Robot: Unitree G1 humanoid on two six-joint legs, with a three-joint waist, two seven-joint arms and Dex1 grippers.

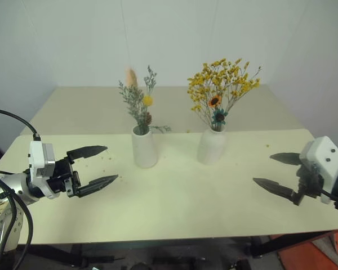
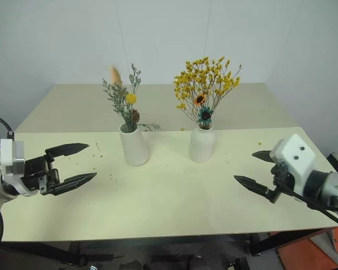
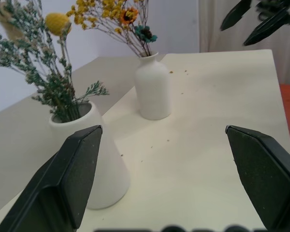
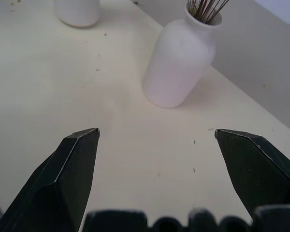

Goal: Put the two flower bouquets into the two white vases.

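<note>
Both bouquets stand in their vases on the pale bench (image 1: 180, 202), side by side near its middle and close together without touching.

The left gripper (image 1: 98, 166) hovers above the bench toward its left edge, its two black fingers (image 1: 89, 151) spread wide and holding nothing. It points roughly toward the vases. The nearest item is the tapered vase (image 1: 145, 147), which stands apart from the fingertips, off to their right.

The right gripper (image 1: 277, 171) hovers near the right edge of the bench, fingers likewise spread wide and empty. It points back toward the middle of the bench. The bottle-shaped vase (image 1: 212, 146) is the closer of the two to it and stands well apart from the fingertips.

Containers and contents:
- The tapered vase, wide-mouthed and matte white, holds the grey-green sprig bunch (image 1: 136, 104). The bunch carries a pinkish plume at the top, a yellow ball and a small brown cone lower down. One sprig droops over the rim to the right.
- The bottle-shaped vase, white with a narrow neck, holds the yellow spray (image 1: 222, 87). Its thin stems gather at the neck, with an orange sunflower-like bloom and a dark teal bloom just above it.

Small dark specks lie scattered on the bench around the vases.
</note>
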